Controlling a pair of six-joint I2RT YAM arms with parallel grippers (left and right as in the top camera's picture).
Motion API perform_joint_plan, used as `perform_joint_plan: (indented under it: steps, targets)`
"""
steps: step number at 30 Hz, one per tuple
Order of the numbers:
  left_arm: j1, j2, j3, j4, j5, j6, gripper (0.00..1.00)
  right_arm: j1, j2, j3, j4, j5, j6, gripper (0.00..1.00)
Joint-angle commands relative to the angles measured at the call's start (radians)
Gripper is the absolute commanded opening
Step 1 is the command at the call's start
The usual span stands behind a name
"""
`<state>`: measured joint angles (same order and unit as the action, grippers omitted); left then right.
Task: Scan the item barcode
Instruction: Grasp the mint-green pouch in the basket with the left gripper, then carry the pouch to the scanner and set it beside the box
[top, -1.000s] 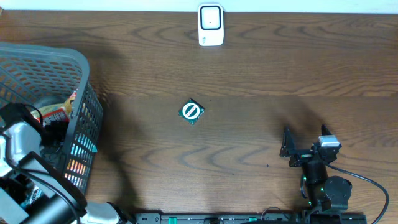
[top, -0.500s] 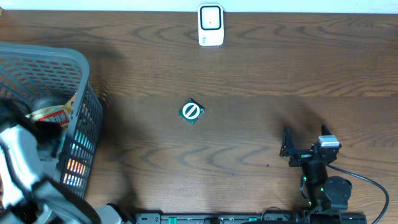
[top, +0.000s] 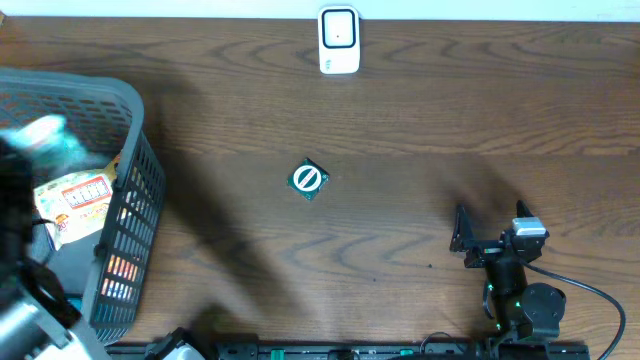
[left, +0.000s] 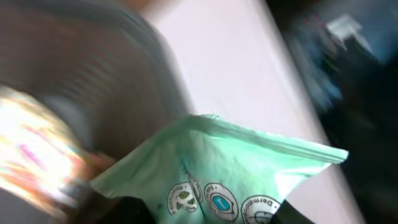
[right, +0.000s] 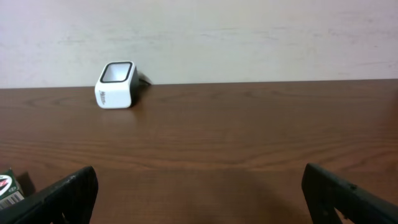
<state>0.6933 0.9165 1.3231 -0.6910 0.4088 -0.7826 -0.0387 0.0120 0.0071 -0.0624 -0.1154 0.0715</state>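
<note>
A dark brown wooden tabletop (top: 400, 110) with wavy, flowing grain fills the overhead view. A thin pale strip runs along its far edge. The right wrist view shows this as a plain off-white, faintly mottled wall (right: 249, 37) rising behind the tabletop. The light is soft and even. Broad, blurred shadows lie on the wood at the near left and near right.
</note>
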Motion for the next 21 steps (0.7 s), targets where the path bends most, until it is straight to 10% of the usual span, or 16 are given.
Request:
perform_joint_plan:
  steps: [1,13,21]
  targets:
    - [-0.206,-0.012,0.007,0.014,0.174,-0.075,0.41,0.007,-0.004,-0.002,-0.003,0.001,0.01,0.99]
    - [-1.135,0.283,0.005,0.031,-0.435,-0.003,0.41,0.007,-0.004,-0.002,-0.003,0.001,0.01,0.99]
    - [-1.345,0.676,0.005,0.032,-0.611,0.003,0.42,0.007,-0.004,-0.002,-0.003,0.001,0.01,0.99]
